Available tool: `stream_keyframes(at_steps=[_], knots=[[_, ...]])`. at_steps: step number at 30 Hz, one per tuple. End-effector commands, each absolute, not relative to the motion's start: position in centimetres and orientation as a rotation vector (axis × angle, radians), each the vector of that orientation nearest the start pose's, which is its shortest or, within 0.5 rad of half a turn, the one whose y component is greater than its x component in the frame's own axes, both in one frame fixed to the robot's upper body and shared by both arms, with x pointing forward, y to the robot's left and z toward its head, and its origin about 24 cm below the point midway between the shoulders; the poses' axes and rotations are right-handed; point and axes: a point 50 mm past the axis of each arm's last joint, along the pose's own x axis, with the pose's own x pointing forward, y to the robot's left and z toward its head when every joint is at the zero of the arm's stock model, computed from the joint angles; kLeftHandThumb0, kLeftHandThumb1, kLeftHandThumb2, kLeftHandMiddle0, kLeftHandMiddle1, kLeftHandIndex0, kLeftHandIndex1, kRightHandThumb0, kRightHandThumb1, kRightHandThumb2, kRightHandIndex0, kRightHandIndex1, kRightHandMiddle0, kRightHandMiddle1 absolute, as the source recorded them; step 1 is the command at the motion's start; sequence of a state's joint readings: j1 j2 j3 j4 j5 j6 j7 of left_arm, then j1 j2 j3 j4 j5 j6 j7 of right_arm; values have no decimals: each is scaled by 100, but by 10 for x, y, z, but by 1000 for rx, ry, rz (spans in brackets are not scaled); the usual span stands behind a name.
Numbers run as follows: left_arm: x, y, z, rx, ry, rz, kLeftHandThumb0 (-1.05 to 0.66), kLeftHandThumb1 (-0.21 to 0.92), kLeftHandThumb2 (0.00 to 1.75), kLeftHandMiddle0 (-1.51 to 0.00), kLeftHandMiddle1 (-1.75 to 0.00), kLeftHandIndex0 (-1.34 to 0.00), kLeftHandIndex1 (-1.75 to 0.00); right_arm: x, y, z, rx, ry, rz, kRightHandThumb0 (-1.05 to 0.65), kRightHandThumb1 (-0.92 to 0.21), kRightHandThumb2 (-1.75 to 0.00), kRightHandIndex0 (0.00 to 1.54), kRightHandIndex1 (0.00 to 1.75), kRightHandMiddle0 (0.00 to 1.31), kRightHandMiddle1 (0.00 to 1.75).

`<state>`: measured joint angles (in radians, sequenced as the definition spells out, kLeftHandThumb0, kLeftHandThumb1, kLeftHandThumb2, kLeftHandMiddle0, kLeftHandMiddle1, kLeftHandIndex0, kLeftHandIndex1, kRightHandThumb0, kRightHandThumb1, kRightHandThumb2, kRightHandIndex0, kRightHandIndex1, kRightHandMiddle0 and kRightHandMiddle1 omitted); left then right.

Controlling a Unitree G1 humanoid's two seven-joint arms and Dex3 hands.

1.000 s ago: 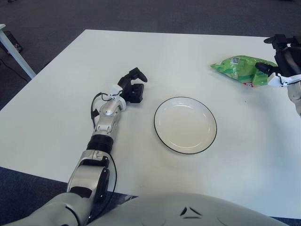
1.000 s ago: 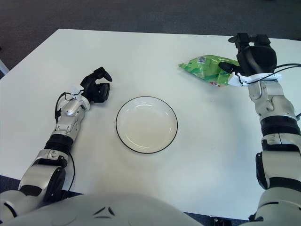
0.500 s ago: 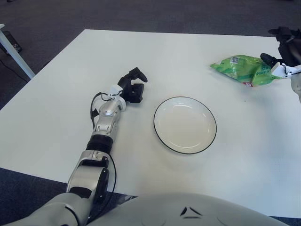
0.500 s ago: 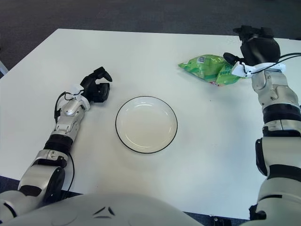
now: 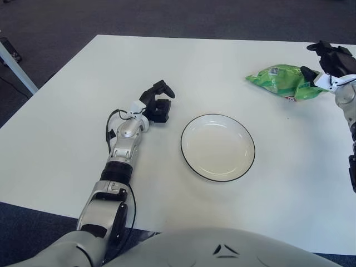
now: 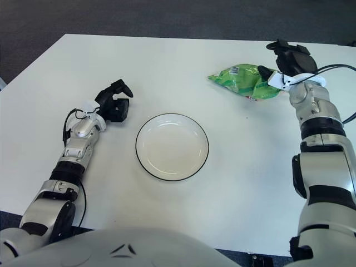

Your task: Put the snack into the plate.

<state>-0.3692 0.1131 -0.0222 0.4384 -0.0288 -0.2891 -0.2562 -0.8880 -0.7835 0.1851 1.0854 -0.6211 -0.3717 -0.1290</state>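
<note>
The snack is lying beyond the plate to its right — the right hand is reaching its near edge with fingers spread and is not gripping it yet, while the left hand is sitting curled, holding nothing, left of the plate.

A white table with a plain, matte top fills most of both views. Its far edge runs straight across the upper part of the scene; its left edge slants down toward the near left corner. The top surface is evenly lit, with only soft, faint shadows.

Beyond and around the table lies a dark grey carpet of fine, uniform texture. At the far left of the left eye view, a white slanted furniture leg stands on the carpet, with a small dark object just beside it.

No walls or windows are in view.
</note>
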Motion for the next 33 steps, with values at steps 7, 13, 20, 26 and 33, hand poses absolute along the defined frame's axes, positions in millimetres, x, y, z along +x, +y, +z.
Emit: stream_keyframes(at_steps=[7,13,20,26,33], knots=[[297,133,37,176,-86,-318,-45,40,121,-126,-175,-55,-175,377,-306,171,-1246,-32,-113,-89,-92,-104,0,21,0,72],[296,135,36,157,-72,-322,-45,41,120,-124,-175,-54,-175,379,-302,167,-1215,-13,-97,-89,-92,-103,0,21,0,74],[295,134,37,160,-81,-319,-45,41,120,-126,-175,-54,-175,381,-298,164,-1197,-11,-81,-88,-92,-102,2,22,0,75],[295,134,38,171,-77,-321,-45,41,121,-126,-175,-54,-175,381,-296,163,-1185,-12,-73,-90,-92,-101,2,23,0,77],[295,134,38,173,-77,-324,-45,40,122,-127,-175,-55,-175,382,-295,165,-1178,-23,-72,-92,-92,-99,3,24,0,79]])
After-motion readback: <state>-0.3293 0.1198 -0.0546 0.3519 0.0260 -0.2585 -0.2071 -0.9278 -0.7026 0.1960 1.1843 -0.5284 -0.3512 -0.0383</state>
